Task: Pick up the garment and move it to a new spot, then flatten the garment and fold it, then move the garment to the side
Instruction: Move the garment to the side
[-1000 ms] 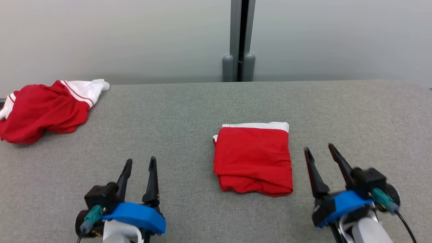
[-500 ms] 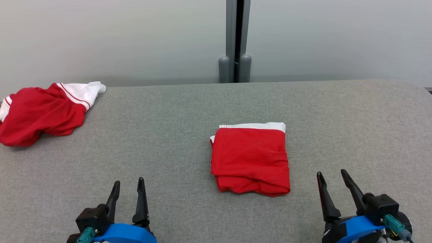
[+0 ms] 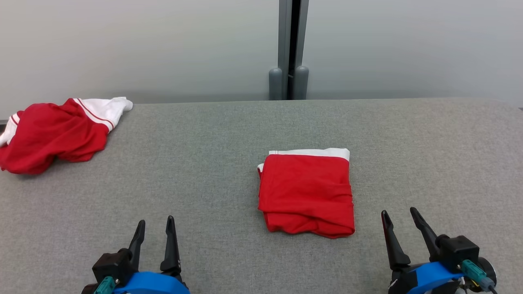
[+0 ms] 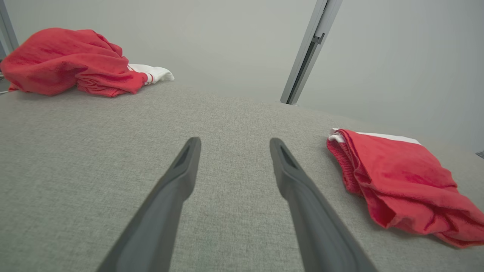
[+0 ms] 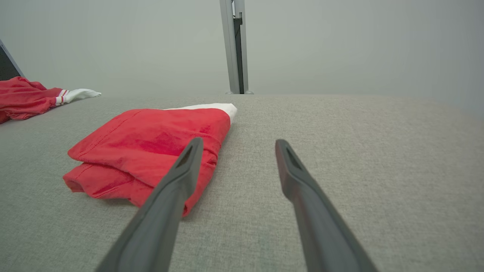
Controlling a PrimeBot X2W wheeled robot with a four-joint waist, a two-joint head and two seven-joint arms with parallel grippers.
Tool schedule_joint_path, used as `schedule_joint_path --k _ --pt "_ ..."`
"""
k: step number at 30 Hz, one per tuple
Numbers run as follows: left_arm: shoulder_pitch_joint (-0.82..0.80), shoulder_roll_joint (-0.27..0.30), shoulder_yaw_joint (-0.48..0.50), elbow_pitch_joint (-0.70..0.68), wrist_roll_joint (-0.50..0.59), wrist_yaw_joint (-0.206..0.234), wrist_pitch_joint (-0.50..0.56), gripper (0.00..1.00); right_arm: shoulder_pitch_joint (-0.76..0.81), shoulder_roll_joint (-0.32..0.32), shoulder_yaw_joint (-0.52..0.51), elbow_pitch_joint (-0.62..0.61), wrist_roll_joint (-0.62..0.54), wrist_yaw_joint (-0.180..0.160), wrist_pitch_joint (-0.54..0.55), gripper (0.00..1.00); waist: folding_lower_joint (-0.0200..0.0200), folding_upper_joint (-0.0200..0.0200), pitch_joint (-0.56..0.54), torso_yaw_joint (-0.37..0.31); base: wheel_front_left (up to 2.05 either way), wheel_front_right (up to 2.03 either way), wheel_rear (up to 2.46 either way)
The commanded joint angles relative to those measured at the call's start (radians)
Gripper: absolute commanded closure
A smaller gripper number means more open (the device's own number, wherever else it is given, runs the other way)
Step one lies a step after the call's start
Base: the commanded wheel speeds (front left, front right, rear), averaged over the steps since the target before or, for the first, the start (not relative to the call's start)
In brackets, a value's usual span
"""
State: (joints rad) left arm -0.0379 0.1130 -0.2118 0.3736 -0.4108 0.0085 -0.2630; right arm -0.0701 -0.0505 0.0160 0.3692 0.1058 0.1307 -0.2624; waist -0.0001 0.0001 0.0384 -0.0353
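Observation:
A red garment [image 3: 306, 192] with a white band along its far edge lies folded into a neat rectangle in the middle of the grey table [image 3: 212, 143]. It also appears in the left wrist view [image 4: 397, 181] and the right wrist view [image 5: 151, 147]. My left gripper [image 3: 155, 220] stands open near the table's front edge, well to the left of the garment, holding nothing [image 4: 235, 140]. My right gripper [image 3: 398, 211] is open just right of the garment's near corner, apart from it, with nothing between its fingers [image 5: 239, 140].
A second red and white garment [image 3: 53, 132] lies crumpled at the table's far left corner [image 4: 68, 60]. Behind the table's far edge a grey post [image 3: 289, 49] rises against a pale wall. Bare cloth surface spreads right of the folded garment.
Both grippers have drawn back toward the front edge, the right one away from the folded garment's side. Both stay open. The head view swayed slightly; neither garment moved.

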Motion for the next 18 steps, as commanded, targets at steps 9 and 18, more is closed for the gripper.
schedule_joint_path --k 9,18 --pt "-0.015 -0.016 0.017 0.010 0.026 -0.018 -0.003 0.00 -0.134 0.000 -0.031 0.037 -0.086 0.000 0.053 0.00 0.0001 -0.0001 0.017 0.009 0.00 0.00 0.00" --pt "-0.038 -0.029 0.021 0.022 0.044 -0.035 -0.003 0.00 -0.332 -0.004 -0.069 0.124 -0.114 0.000 0.386 0.00 0.0001 -0.0001 0.052 0.064 0.00 0.00 0.00"
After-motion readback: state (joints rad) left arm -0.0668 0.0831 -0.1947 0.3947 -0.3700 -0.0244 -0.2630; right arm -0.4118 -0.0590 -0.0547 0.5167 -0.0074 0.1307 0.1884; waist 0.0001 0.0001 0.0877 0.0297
